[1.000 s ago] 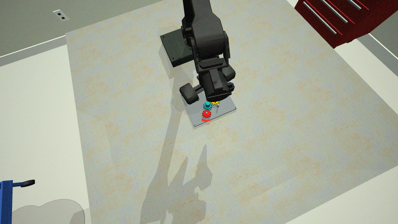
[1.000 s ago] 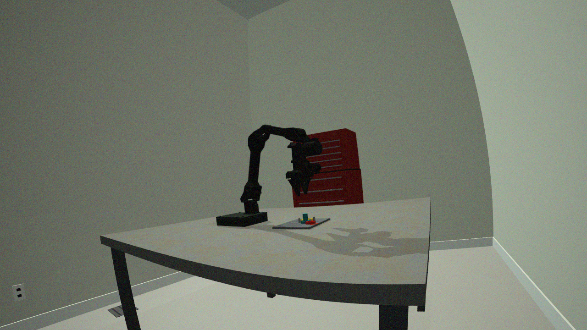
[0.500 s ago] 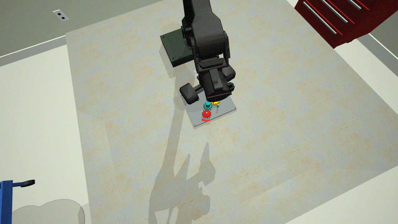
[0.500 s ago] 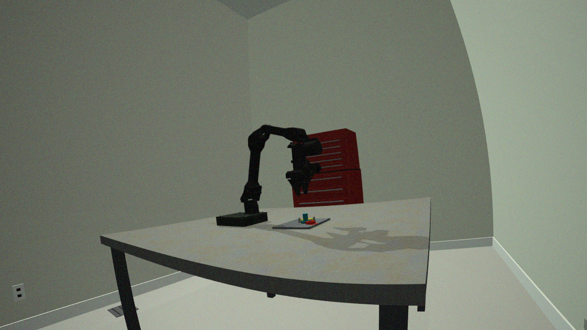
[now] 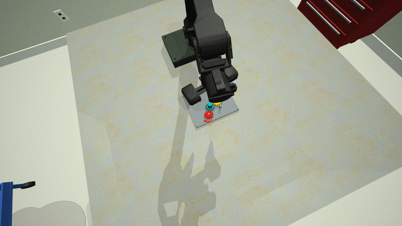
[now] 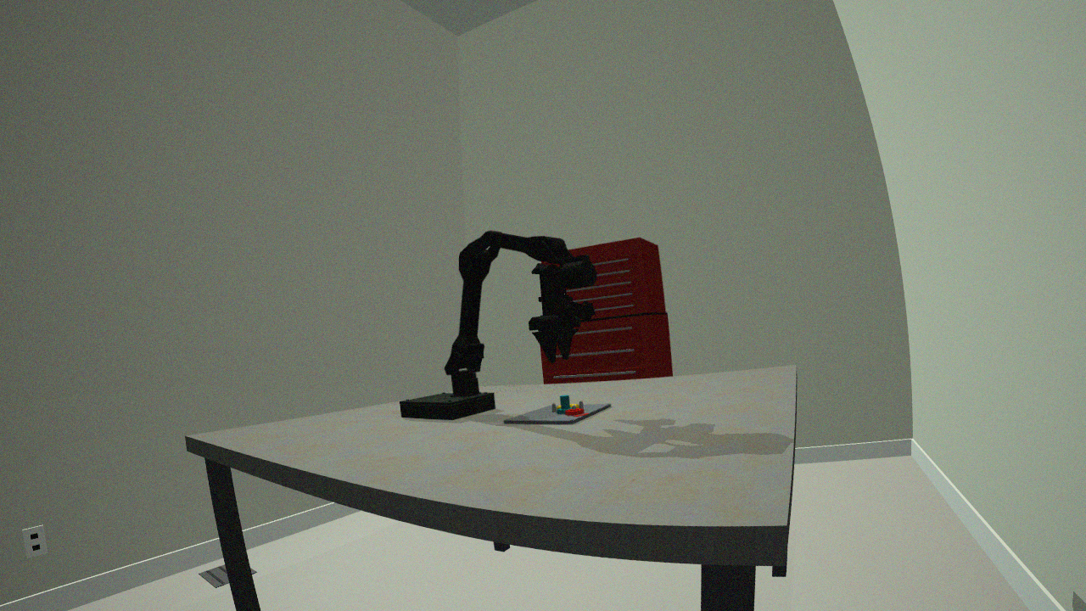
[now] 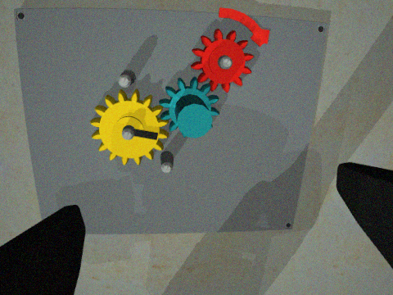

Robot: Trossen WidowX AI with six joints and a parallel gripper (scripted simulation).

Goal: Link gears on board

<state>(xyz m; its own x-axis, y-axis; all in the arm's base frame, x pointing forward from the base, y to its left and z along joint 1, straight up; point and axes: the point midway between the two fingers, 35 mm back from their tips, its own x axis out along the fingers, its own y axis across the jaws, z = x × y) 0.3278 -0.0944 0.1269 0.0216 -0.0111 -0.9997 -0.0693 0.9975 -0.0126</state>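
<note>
Teal gear [image 5: 209, 106] [image 6: 564, 402] [image 7: 194, 119] is on the grey board [image 5: 196, 119] [image 6: 531, 422] [image 7: 254, 143], between the yellow gear [image 5: 217, 103] [image 6: 577, 406] [image 7: 110, 131] and the red gear [image 5: 208, 115] [image 6: 574, 412] [image 7: 229, 75]. Left to right in the wrist view, the yellow gear comes first, its black stripe [image 7: 146, 134] pointing toward the teal gear's side; neither other view shows that stripe. A bare upper peg [image 5: 220, 106] [image 6: 580, 406] [image 7: 125, 79] stands just beside the yellow gear. A bare lower peg [image 6: 553, 407] [image 7: 165, 165] also shows in the wrist and exterior views, but the arm hides it from the top. Next is the teal gear, its teeth reaching those of both neighbours, its round knob covering part of its own face. Farthest right of the gears is the red one, with the curved red arrow [image 5: 208, 121] [image 7: 246, 22] beside it; the exterior view is too small to make the arrow out.

Left to right in the exterior view, the dark base [image 5: 168, 42] [image 6: 425, 410] comes first, then the gripper [image 5: 211, 85] [image 6: 557, 356] [image 7: 213, 197], raised well above the board, a height the top view does not give. The teal knob stands upright below. The gripper's fingers are wide apart with nothing between them, plainest in the wrist view.
</note>
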